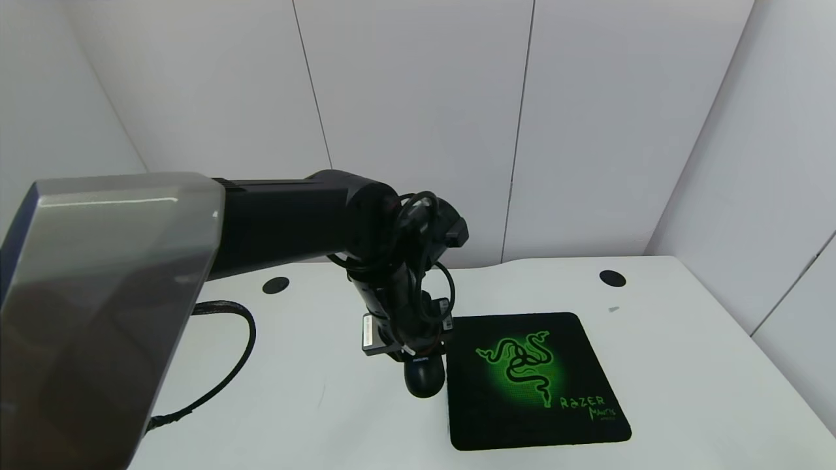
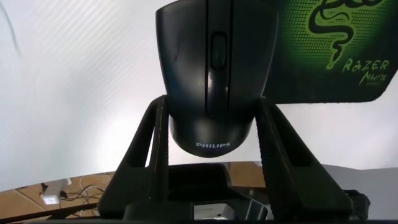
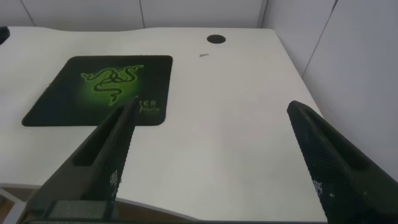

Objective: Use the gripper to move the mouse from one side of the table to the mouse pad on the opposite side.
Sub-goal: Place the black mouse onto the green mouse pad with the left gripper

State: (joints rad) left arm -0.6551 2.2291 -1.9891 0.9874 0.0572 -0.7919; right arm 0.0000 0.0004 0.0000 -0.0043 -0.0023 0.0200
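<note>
White table (image 1: 686, 365) – left gripper (image 2: 211, 134) clamps mouse (image 2: 214, 68), nose away from robot, beside mouse pad (image 1: 532, 382).

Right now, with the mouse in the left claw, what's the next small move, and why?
Probably carry it a little further toward the robot's right, then lower it. The left claw is shut on the mouse, which sits just beside the near-left edge of the mouse pad, not over it. The wrist view shows the fingers flanking the mouse's rear. The right claw waits open off to the table's right side.
</note>
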